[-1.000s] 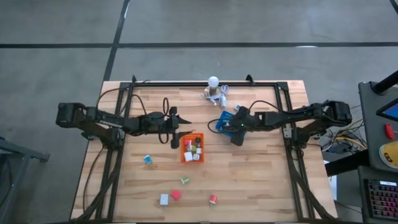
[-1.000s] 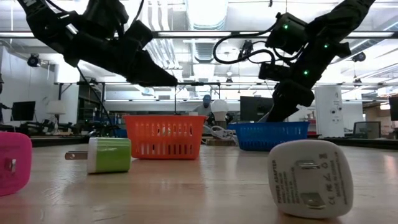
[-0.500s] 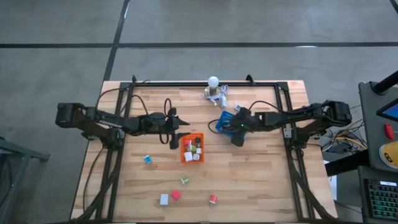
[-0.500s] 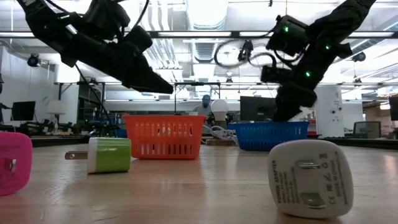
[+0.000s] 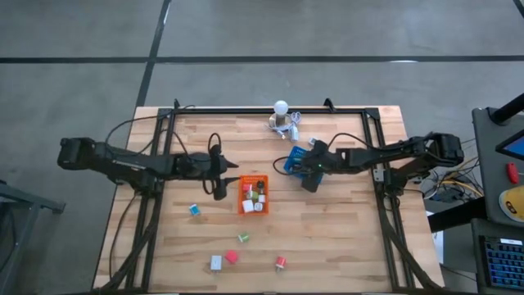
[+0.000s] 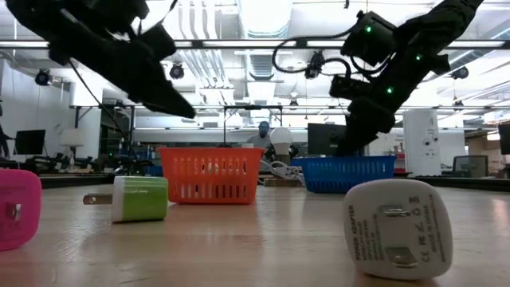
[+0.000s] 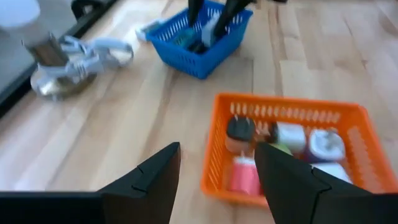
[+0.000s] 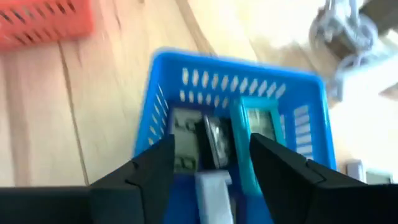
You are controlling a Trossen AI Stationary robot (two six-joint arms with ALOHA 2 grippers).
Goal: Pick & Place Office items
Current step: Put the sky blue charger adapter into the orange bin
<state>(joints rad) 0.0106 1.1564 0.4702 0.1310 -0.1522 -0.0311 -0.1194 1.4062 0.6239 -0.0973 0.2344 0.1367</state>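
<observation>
Right gripper (image 8: 208,165) hangs w/ jaws apart, empty, over blue plastic basket (image 8: 166,93); only wrist cam shows teal gadget (image 8: 258,127) inside. Left gripper (image 7: 217,165) open beside orange basket (image 7: 214,149).

The orange basket (image 5: 253,195) sits in the middle of the table (image 5: 344,238), with the blue basket (image 5: 296,161) a little far and right. The wood between them is bare. Small chargers (image 5: 232,256) dot the near side, the pink and grey-white ones almost touching, the others spread apart.
</observation>
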